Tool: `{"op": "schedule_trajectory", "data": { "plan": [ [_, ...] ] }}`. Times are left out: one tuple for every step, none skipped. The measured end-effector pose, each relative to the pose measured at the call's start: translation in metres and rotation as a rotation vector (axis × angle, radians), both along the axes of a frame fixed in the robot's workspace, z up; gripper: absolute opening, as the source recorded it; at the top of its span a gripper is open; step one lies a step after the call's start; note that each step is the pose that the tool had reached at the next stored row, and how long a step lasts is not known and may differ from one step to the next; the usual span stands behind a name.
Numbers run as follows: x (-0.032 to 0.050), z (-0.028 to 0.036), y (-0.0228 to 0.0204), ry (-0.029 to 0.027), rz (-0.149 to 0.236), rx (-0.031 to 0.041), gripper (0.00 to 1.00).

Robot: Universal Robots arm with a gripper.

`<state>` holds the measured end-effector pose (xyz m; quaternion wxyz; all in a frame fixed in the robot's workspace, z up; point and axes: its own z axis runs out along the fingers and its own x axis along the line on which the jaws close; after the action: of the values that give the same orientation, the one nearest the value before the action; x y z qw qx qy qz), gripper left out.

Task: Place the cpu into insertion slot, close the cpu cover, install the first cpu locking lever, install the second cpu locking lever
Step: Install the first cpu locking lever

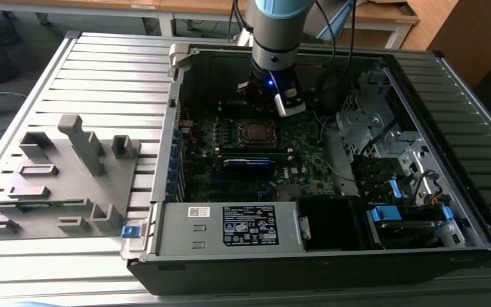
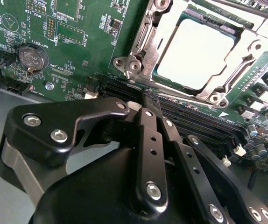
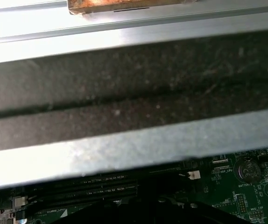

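Exterior view first: the arm is reaching down into the open computer case, and the gripper is hanging just above the motherboard. The insertion slot is sitting close by, on the camera's side of the gripper and a touch toward the exterior view's left. A grey fixture is lying well apart, outside the case.

Over to the second wrist view, and the black fingers are pressing together to a narrow tip with nothing between them. The cpu is resting in the socket, its bright top facing up, and the cpu cover is framing it, apparently lying down flat. I'm judging the levers as lying down along the socket's sides. The socket is lying straight ahead of the fingertips, with the memory slots running crosswise between tip and socket. A coin battery is sitting off to the side.

First wrist view now: the case's metal wall is crossing the picture, with a strip of board and memory slots peeking beyond it.
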<state>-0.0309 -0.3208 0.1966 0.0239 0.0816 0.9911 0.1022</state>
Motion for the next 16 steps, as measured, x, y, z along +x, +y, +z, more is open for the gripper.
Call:
{"op": "schedule_trajectory", "data": {
  "plan": [
    [0.0000, 0.0000, 0.0000, 0.0000, 0.000, 0.0000, 0.11],
    [0.0000, 0.0000, 0.0000, 0.0000, 0.000, -0.0001, 0.11],
    [0.0000, 0.0000, 0.0000, -0.0001, 0.000, -0.0001, 0.11],
    [0.0000, 0.0000, 0.0000, 0.0000, -0.001, -0.0001, 0.11],
    [0.0000, 0.0001, 0.0000, -0.0001, -0.001, -0.0001, 0.11],
    [0.0000, 0.0004, 0.0000, 0.0001, -0.001, -0.0003, 0.11],
    [0.0000, 0.0008, 0.0000, 0.0000, -0.001, -0.0002, 0.11],
    [0.0001, 0.0009, 0.0001, -0.0001, -0.001, 0.0001, 0.11],
    [0.0001, 0.0009, 0.0001, -0.0002, -0.003, 0.0002, 0.11],
    [0.0001, 0.0010, 0.0001, -0.0002, -0.005, 0.0002, 0.11],
    [0.0000, 0.0011, 0.0000, -0.0001, -0.006, 0.0001, 0.11],
    [0.0000, 0.0011, 0.0000, 0.0000, -0.008, -0.0001, 0.11],
    [0.0000, 0.0011, 0.0000, 0.0000, -0.009, 0.0000, 0.11],
    [0.0000, 0.0011, 0.0000, 0.0000, -0.012, 0.0000, 0.11],
    [0.0000, 0.0011, 0.0000, -0.0001, -0.015, 0.0000, 0.11],
    [0.0000, 0.0011, 0.0000, 0.0000, -0.019, 0.0000, 0.11]
  ]
}}
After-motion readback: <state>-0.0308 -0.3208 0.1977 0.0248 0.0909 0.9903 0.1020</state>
